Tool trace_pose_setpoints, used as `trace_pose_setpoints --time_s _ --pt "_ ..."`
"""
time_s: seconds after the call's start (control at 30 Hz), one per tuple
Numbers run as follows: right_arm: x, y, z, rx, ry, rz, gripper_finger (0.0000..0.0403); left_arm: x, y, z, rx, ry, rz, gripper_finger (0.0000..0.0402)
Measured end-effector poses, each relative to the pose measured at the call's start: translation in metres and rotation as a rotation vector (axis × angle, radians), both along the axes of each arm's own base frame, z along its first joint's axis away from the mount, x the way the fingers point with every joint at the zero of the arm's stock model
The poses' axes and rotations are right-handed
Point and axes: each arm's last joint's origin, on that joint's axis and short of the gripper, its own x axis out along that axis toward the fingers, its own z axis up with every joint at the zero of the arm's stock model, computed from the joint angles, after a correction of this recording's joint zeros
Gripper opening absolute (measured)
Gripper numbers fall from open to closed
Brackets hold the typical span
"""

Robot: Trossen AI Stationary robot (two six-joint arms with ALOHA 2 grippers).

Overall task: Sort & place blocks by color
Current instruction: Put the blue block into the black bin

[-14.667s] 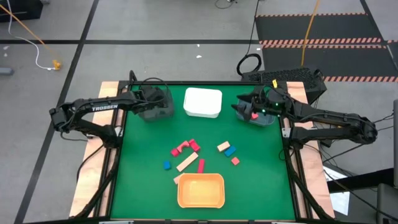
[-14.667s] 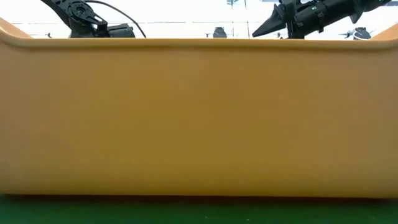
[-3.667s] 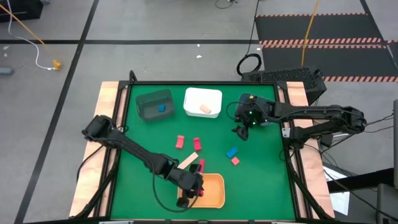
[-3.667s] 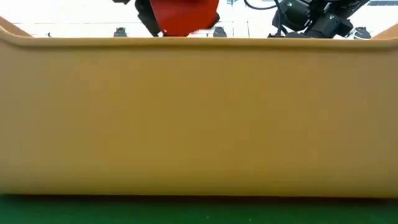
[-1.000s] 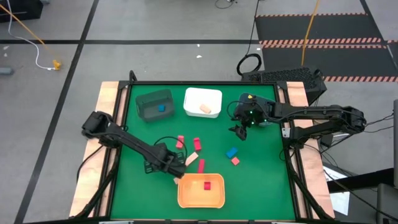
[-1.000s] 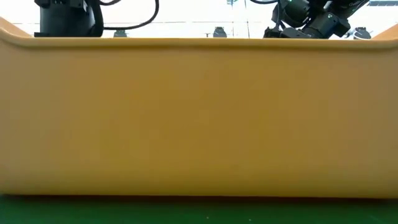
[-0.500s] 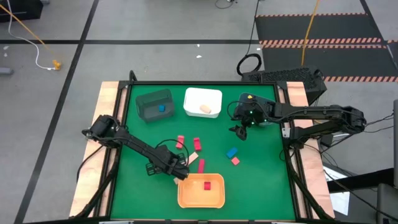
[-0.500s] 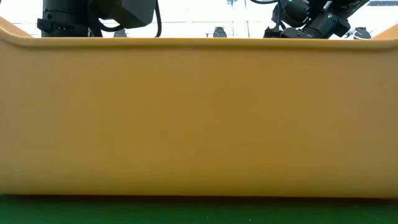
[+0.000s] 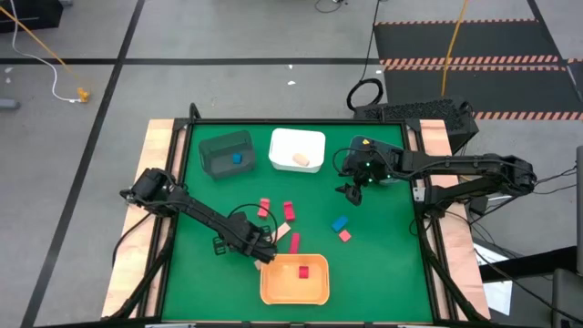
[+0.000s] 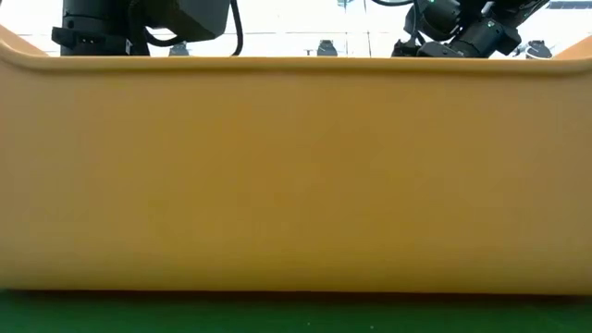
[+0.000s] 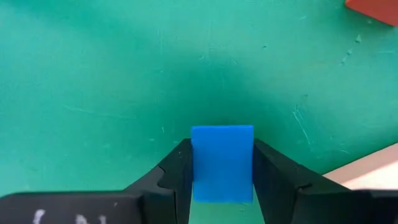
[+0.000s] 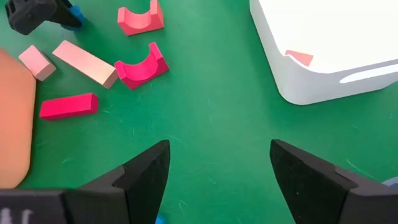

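My left gripper [image 11: 222, 148] is shut on a small blue cube [image 11: 222, 158] on the green mat, just off the far left corner of the orange bin [image 9: 319, 290]; in the high view my left gripper [image 9: 261, 251] hides the cube. My right gripper [image 12: 217, 180] hovers open over bare mat to the right of the white bin [image 12: 329, 50]. Loose on the mat lie two pink arches [image 9: 263, 208] [image 9: 289, 210], a tan bar [image 9: 281, 230], a red bar [image 9: 294, 242], a blue block [image 9: 339, 222] and a red cube [image 9: 345, 235]. My left gripper pinches the blue cube between its two fingers, one on each of two opposite side faces [image 11: 196, 167]. The fingers come down at it from above. The cube appears to rest on the mat; whether it is lifted I cannot tell.
A red block lies in the orange bin, a blue one [image 9: 236, 158] in the dark bin at the far left, a tan one [image 9: 299, 158] in the white bin. A small tan block [image 12: 37, 62] lies beside the orange bin, whose wall [image 10: 296, 176] fills the low view.
My left arm has moved a long way to the orange bin's far left corner, and in the low view it has grown larger. Over the last half second it has moved a little.
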Motion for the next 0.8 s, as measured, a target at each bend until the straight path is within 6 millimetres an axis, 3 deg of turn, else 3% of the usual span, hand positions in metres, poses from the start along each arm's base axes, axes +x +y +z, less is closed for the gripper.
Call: trace_pose_setpoints --time_s 0.2,0.43,0.6,0.8 --pt "0.000 0.000 0.000 -0.020 0.002 0.021 0.0270 0.001 0.017 0.030 0.052 -0.117 -0.033 0.0129" --pt "0.000 0.000 0.000 -0.036 0.003 0.037 0.0270 -0.017 0.065 0.087 0.358 -0.255 -0.053 0.0129" --pt "0.000 -0.001 0.000 -0.044 -0.003 0.027 0.0270 -0.038 0.111 0.114 0.506 -0.152 -0.084 0.0129" --pt "0.002 -0.005 0.003 -0.087 -0.024 -0.099 0.0270 -0.052 0.175 0.120 0.510 0.101 -0.202 0.0129"
